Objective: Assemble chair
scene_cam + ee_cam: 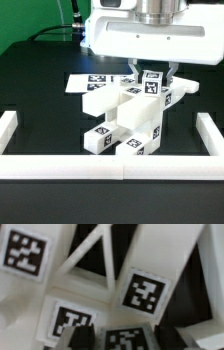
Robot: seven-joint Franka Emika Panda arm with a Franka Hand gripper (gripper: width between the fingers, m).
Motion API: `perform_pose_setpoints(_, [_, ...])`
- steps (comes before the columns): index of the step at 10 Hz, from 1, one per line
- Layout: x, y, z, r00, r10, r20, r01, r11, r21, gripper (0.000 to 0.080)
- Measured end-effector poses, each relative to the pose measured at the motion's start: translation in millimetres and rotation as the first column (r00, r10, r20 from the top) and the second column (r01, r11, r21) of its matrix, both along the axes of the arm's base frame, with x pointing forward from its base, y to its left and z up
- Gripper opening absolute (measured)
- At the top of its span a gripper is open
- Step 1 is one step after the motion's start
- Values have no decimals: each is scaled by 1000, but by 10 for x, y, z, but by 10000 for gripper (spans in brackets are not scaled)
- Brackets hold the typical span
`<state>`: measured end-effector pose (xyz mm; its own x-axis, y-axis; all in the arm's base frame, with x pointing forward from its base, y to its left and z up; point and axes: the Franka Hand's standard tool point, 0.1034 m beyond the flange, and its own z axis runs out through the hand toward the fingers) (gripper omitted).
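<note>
One arm (130, 35): white housing, entering from above, held vertical. One end effector (152, 76): pointing straight down, two dark fingers (134, 70) drawn narrow, clamped either side of the chair (125, 115) at its topmost tagged block.

White chair parts (125, 118) carry black-and-white square tags (143, 292), on a black table (40, 100) edged by white rails (60, 166).
</note>
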<state>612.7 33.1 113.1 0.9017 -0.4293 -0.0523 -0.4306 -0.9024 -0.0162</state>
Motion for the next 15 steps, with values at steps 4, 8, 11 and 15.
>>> perform_pose_setpoints(4, [-1,17,0,970,-242,-8,242,970,-10,284])
perform_pose_setpoints(8, [-2,35,-1,912,-410,-13,410,912,-18,284])
perform_pose_setpoints(11, [-1,62,-1,827,-562,-20,562,827,-18,284])
perform_pose_setpoints(15, [-1,71,-2,821,-571,-21,571,821,-17,596])
